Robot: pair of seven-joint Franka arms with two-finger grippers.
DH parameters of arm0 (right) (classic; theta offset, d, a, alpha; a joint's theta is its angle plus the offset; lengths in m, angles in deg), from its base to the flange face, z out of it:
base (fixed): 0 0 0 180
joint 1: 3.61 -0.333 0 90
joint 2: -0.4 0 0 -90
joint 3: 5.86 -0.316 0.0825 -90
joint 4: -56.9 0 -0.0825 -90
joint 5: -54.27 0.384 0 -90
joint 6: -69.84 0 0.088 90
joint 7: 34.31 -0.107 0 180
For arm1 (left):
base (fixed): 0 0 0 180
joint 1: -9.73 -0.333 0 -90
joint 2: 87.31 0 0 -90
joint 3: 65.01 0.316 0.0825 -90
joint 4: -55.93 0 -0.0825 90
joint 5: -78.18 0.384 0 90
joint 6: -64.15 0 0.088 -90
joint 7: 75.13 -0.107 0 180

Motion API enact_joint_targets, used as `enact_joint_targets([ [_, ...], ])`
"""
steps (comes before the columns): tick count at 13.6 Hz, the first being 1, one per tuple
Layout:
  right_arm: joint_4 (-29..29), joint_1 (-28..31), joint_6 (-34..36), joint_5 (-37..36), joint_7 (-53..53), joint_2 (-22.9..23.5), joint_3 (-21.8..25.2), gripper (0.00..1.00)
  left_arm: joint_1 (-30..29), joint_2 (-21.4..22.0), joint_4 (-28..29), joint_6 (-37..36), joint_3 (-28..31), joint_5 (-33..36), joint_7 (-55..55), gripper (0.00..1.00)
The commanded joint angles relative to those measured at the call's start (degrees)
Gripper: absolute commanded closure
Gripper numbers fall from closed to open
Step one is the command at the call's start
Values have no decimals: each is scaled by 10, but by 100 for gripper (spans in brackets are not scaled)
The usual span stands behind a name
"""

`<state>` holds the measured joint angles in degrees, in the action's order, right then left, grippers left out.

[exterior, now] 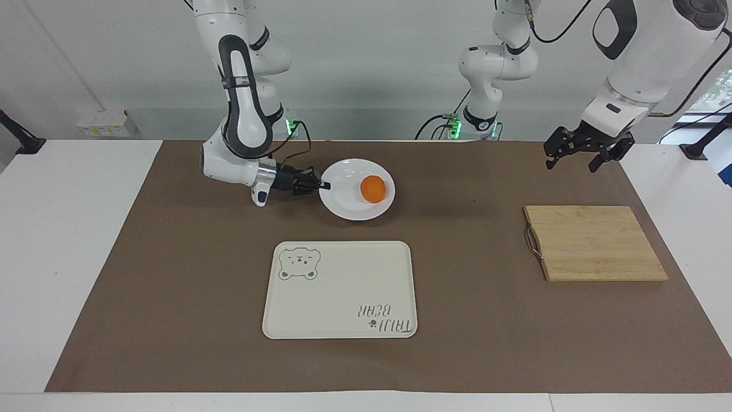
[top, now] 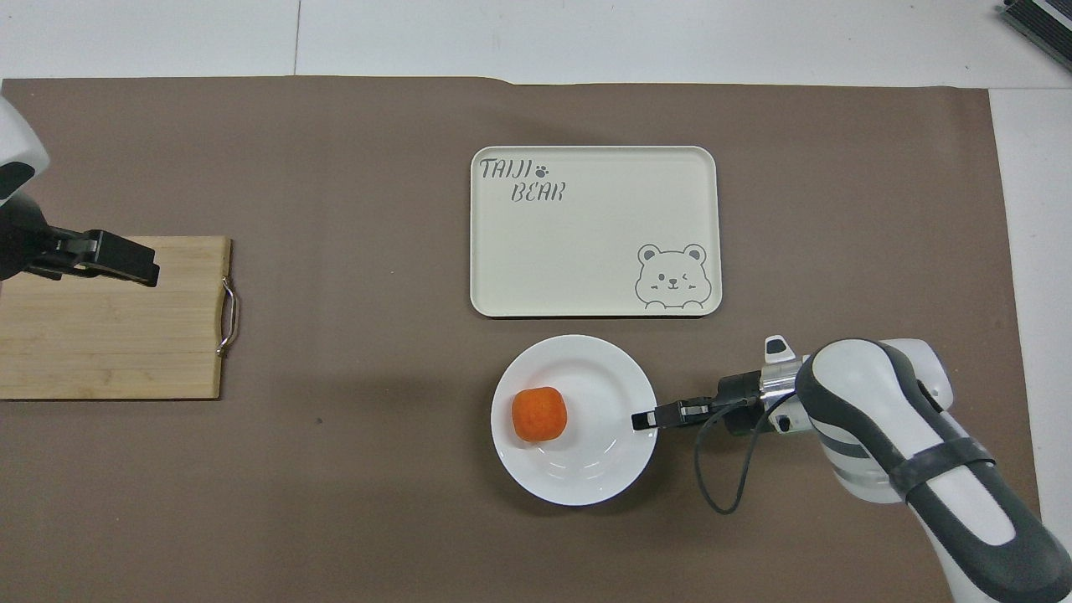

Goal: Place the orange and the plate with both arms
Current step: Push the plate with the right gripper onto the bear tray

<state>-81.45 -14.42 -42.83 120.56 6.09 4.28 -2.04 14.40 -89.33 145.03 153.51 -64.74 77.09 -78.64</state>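
Note:
The white plate hangs tilted just above the brown mat, between the robots and the cream tray. My right gripper is shut on the plate's rim at the right arm's end. The orange lies on the plate, against the rim toward the left arm's end. My left gripper waits open in the air over the wooden board, holding nothing.
A cream tray with a bear drawing lies on the mat, farther from the robots than the plate. A wooden cutting board with a metal handle lies toward the left arm's end.

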Motion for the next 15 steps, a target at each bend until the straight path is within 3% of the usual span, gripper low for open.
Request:
enact_joint_targets([
  [1,34,11,19,30,9,17,0,100,-6,5,2,-8,-4,9,-4,0],
  [5,94,12,19,32,-42,36,0,100,-6,5,2,-8,-4,9,-4,0],
  [15,294,23,18,24,-177,144,2,100,-6,5,2,-8,-4,9,-4,0],
])
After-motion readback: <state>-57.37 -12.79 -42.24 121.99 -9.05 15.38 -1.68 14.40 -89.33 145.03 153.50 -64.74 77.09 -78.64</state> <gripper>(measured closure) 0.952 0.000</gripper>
